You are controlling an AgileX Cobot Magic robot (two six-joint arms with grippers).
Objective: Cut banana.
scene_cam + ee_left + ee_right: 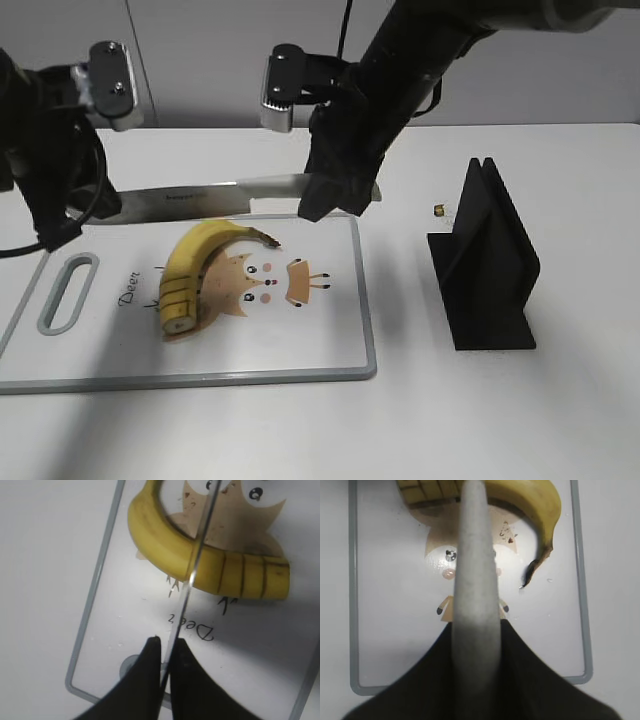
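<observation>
The yellow banana [200,262] lies on the white cutting board [320,340], its blunt near end sliced into several rounds [178,312]. A long knife [220,197] hangs level above the board, behind the banana. My right gripper [335,195] is shut on its grey handle [476,555]. My left gripper [72,222] is shut on the blade near the tip. In the left wrist view the blade [197,555] runs from my fingertips [167,641] across the banana [160,545], just beside the last cut. The right wrist view shows the stem end [540,525].
A black knife stand [485,270] stands on the table right of the board. A small brown object [439,210] lies behind it. The board has a handle slot [65,293] at its left end and an orange deer print [255,285].
</observation>
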